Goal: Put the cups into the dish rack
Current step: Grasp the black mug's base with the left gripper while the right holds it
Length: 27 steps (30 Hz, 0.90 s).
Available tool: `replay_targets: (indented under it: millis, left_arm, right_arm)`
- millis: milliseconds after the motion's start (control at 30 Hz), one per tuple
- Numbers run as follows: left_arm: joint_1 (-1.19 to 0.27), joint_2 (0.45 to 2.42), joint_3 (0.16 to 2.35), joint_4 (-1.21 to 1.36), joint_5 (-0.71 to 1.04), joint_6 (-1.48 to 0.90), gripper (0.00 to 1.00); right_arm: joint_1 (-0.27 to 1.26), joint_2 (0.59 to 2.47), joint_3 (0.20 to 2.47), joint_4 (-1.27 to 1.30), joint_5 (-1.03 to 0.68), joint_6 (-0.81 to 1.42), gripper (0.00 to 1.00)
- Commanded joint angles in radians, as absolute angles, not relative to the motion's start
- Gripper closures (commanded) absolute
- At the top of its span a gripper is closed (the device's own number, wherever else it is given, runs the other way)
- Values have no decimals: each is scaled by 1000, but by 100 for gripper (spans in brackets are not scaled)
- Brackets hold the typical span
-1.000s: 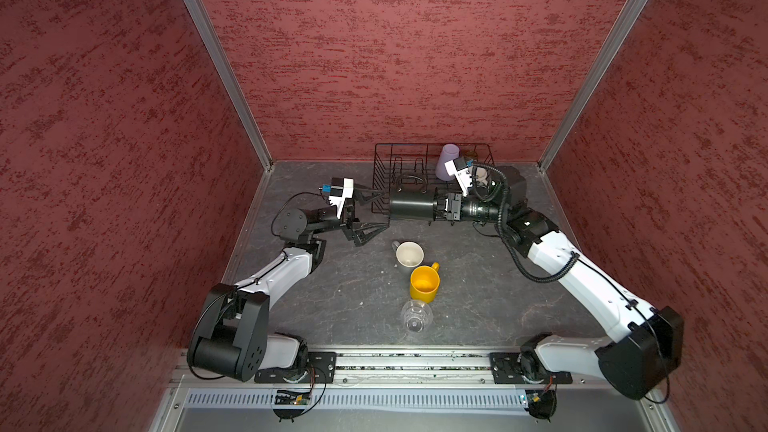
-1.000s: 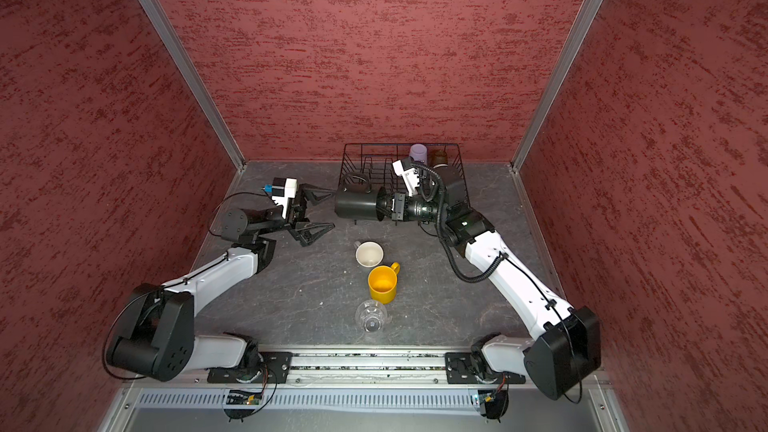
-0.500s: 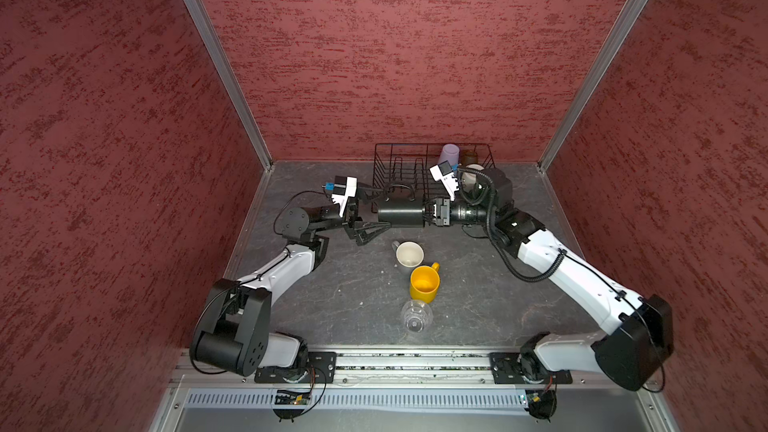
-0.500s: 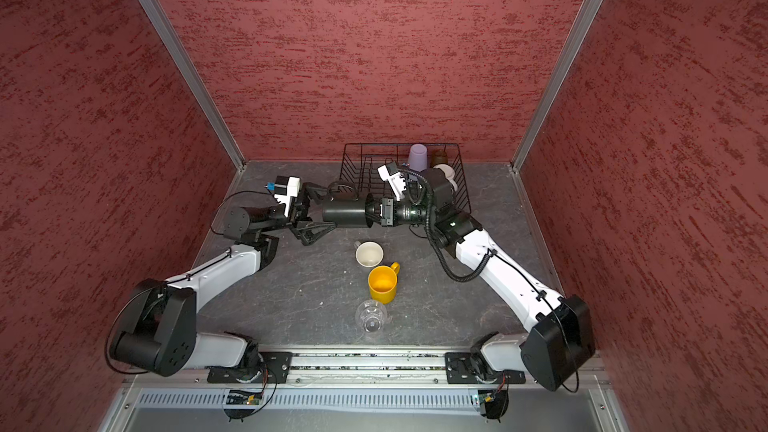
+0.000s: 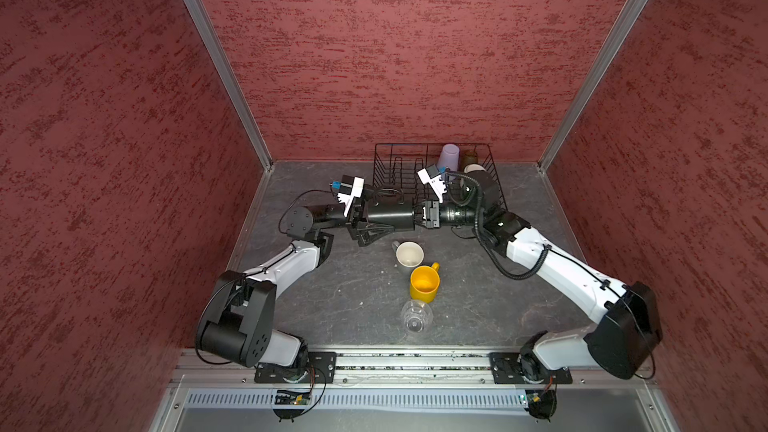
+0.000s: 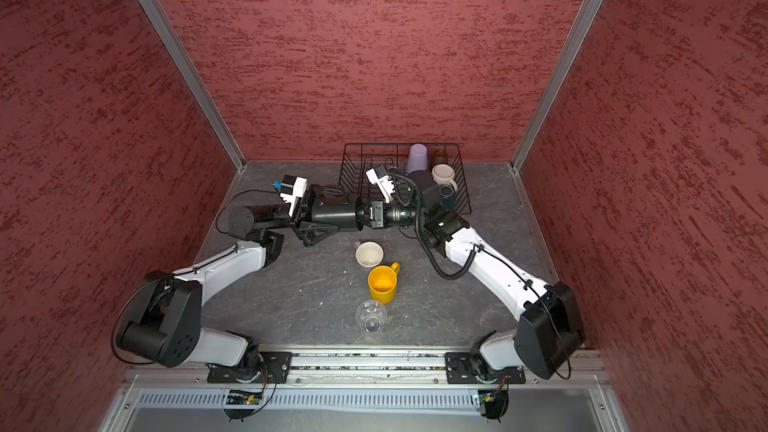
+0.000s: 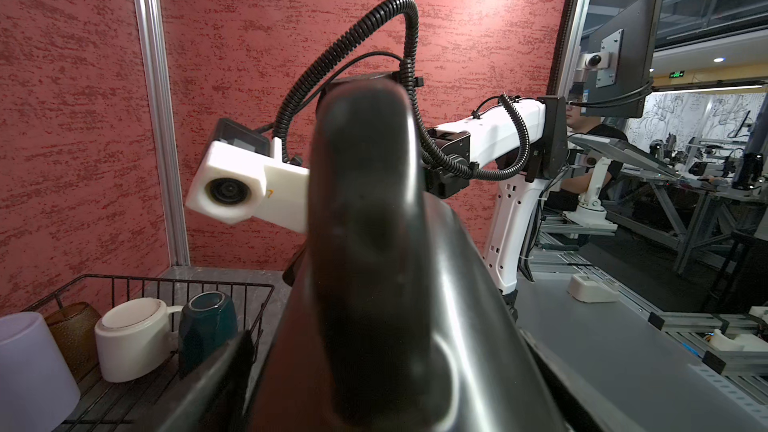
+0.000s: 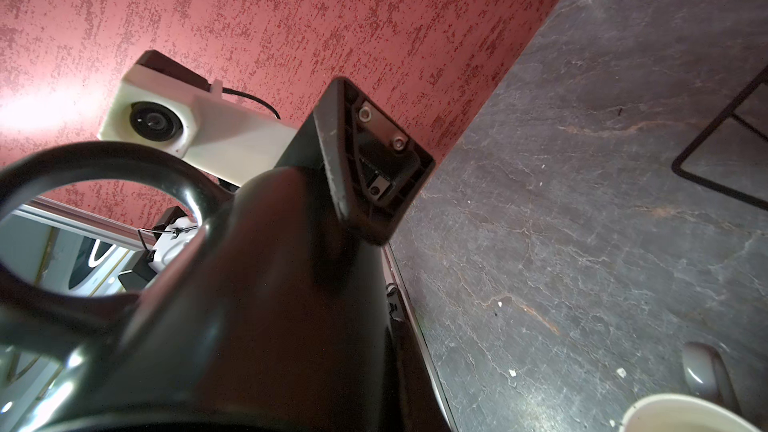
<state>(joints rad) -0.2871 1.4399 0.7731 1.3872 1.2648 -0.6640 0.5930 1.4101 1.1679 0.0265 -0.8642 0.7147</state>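
A black mug (image 5: pixel 395 216) hangs sideways between the two robot hands, just in front of the black wire dish rack (image 5: pixel 395 170).

The right hand (image 5: pixel 417 216) is pinched tight on the mug's rim. The left hand (image 5: pixel 376 218) has its fingers spread wide, one on each side of the mug's bottom end. In the rack stand a lilac tumbler (image 5: pixel 449 157), a brown glass (image 5: pixel 469 156), a white mug (image 6: pixel 442 174) and a teal mug (image 6: pixel 448 192). On the dark grey table (image 5: pixel 353 284) sit a grey mug (image 5: pixel 409 253), a yellow mug (image 5: pixel 424 283) and a clear glass (image 5: pixel 416 315).
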Motion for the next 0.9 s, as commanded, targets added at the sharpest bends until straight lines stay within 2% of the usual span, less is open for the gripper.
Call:
replay_targets:
  millis: [0,200,433,500,567,633,767,867]
  left_arm:
    - [-296,1454,800,1413,1283,-684,6]
    - [-302,1461,811,1413,1293,-702,15]
    - [-301,1449,852,1310,1293,-701,34]
    - [-301,1438,863,1262,1290,-682,43]
    - [-300,1425,869,1203,1277,-654,70]
    - [-299,1406,872,1134,1236,-622,87]
    - [-296,1365,872,1022,1206,-546,100]
    - [-296,1336,868,974,1196,-499,100]
  right_arm:
    - [604,1400,1180,172,-905,744,100]
    - [606,1407,1166,216,-912,769,100]
    - [606,1416,1155,221,-892,776,100]
    - [606,1416,1155,216,-882,774,97]
    - [606,1413,1157,204,-860,766,93]
    - [606,1414,1157,202,-845,764,92]
    - [606,1419,1158,207,-831,770,82]
    - [606,1419,1161,206,-821,770,72]
